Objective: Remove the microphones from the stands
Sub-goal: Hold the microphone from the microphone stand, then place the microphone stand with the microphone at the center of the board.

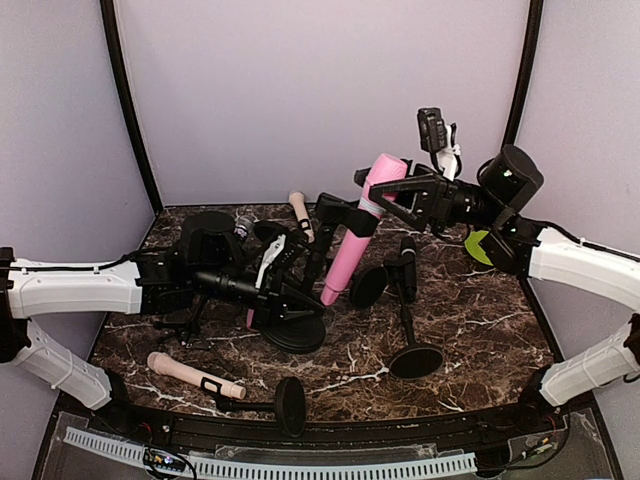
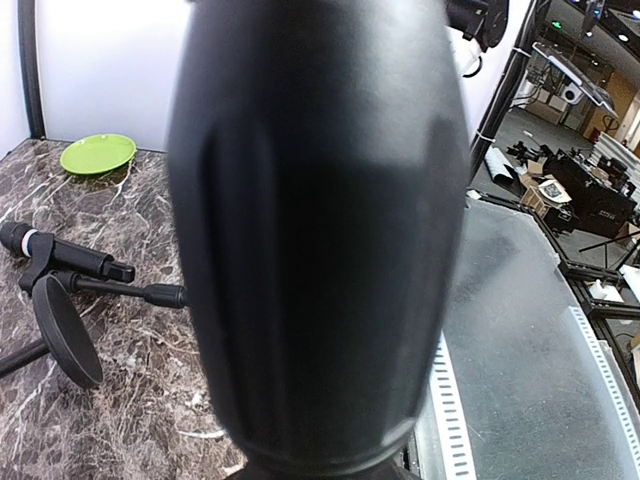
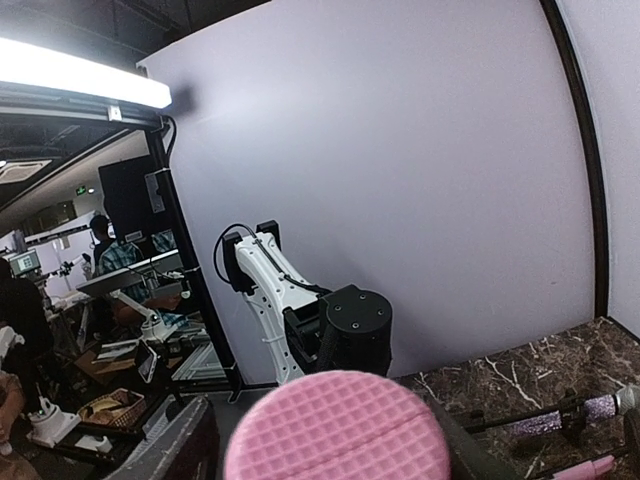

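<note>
You had the left gripper (image 1: 258, 285) clamped tight on the black stand (image 1: 296, 330), most likely to stop it lifting with the pull. The pink microphone (image 1: 352, 240) sat tilted in that stand's clip. Your right gripper (image 1: 388, 188) straddled its head, but I couldn't tell whether those fingers had bitten.

The left arm (image 1: 70, 285), left of the counter (image 1: 480, 300), has white shells on its links and black joints, with a thin black cable (image 1: 100, 266) along the top. The right arm (image 1: 585, 265), right of the counter, matches: white shells, a round black joint housing (image 1: 512, 175), black wrist parts.
</note>
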`<state>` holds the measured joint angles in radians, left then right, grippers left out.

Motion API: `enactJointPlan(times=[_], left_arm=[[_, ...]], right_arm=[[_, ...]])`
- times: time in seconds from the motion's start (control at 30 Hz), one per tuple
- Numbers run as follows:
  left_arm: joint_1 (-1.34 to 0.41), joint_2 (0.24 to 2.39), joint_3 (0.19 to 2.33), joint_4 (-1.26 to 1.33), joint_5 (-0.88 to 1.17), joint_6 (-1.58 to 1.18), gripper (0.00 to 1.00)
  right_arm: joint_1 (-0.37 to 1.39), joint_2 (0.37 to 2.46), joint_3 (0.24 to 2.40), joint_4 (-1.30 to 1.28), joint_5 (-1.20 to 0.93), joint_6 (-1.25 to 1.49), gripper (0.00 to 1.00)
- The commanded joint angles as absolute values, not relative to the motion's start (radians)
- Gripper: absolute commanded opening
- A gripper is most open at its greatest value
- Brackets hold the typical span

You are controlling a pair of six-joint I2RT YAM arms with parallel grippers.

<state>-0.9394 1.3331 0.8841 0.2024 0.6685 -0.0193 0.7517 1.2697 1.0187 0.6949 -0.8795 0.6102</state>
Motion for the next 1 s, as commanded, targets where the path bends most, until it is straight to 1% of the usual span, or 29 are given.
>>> enactJointPlan(times=[0.0, 0.13, 0.2, 0.27, 0.33, 0.43, 0.53, 0.6, 0.7, 0.97], left_arm=[[-0.940, 1.312, 0.911, 0.260, 0.630, -0.006, 0.00], [-0.939, 1.323, 0.887, 0.283, 0.601, 0.034, 0.00], [-0.940, 1.330, 0.868, 0.315, 0.591, 0.047, 0.00], [-0.939, 1.342, 0.853, 0.370, 0.580, 0.052, 0.00], [-0.941, 1.362, 0.850, 0.402, 0.562, 0.050, 0.00], [-0.965, 1.400, 0.837, 0.465, 0.471, 0.053, 0.00], [-1.004, 1.451, 0.781, 0.669, 0.406, 0.038, 0.00], [-1.033, 1.502, 0.771, 0.758, 0.368, 0.035, 0.00], [-1.066, 1.591, 0.798, 0.800, 0.355, 0.046, 0.00], [-1.083, 1.731, 0.775, 0.951, 0.331, 0.043, 0.00]], right_arm=[[0.761, 1.269, 1.046, 0.646, -0.853, 0.562, 0.57], [0.765, 1.260, 1.039, 0.520, -0.784, 0.476, 0.39], [0.768, 1.251, 1.024, 0.480, -0.758, 0.444, 0.33], [0.770, 1.236, 1.001, 0.452, -0.729, 0.414, 0.30], [0.772, 1.217, 0.976, 0.425, -0.695, 0.387, 0.29], [0.774, 1.178, 0.939, 0.373, -0.656, 0.342, 0.27], [0.776, 1.149, 0.945, 0.275, -0.616, 0.284, 0.26], [0.778, 1.132, 0.943, 0.230, -0.593, 0.253, 0.26], [0.778, 1.117, 0.924, 0.197, -0.563, 0.228, 0.26], [0.786, 1.066, 0.794, 0.251, -0.472, 0.252, 0.25]])
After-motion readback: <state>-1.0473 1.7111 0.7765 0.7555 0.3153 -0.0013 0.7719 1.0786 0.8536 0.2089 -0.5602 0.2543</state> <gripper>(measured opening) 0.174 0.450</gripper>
